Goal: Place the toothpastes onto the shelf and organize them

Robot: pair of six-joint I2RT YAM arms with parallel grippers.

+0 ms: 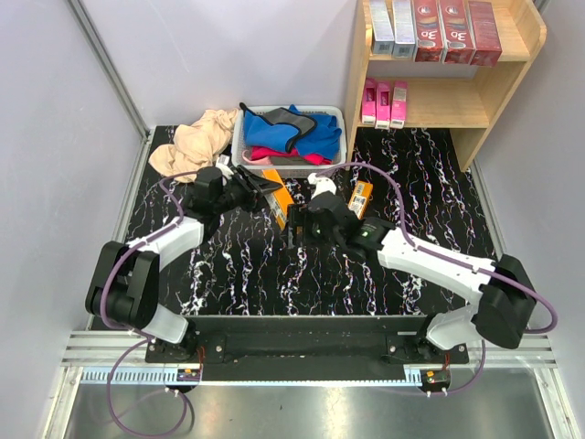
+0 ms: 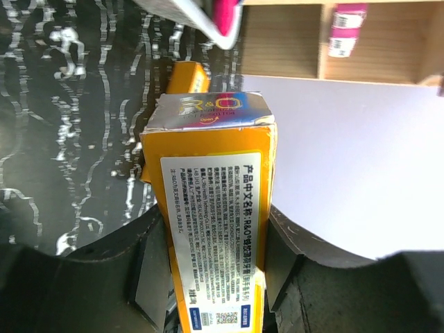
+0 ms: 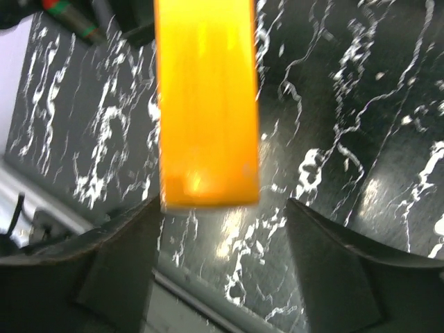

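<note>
Left gripper (image 2: 211, 239) pinches the orange-yellow toothpaste box (image 2: 208, 201) at mid-table (image 1: 228, 265) - well apart from the shelf (image 1: 512, 69). Right gripper (image 3: 220, 232) spread wide - fingers flank the box's free end, not touching.

a white plastic basket (image 1: 239, 144) sits at the far side of the black, white-veined table (image 1: 247, 274), a little left of centre. blue (image 1: 315, 137), dark grey (image 1: 279, 122) and pink (image 1: 265, 154) cloths are heaped inside. a beige cloth (image 1: 194, 142) lies crumpled just left of it.
</note>
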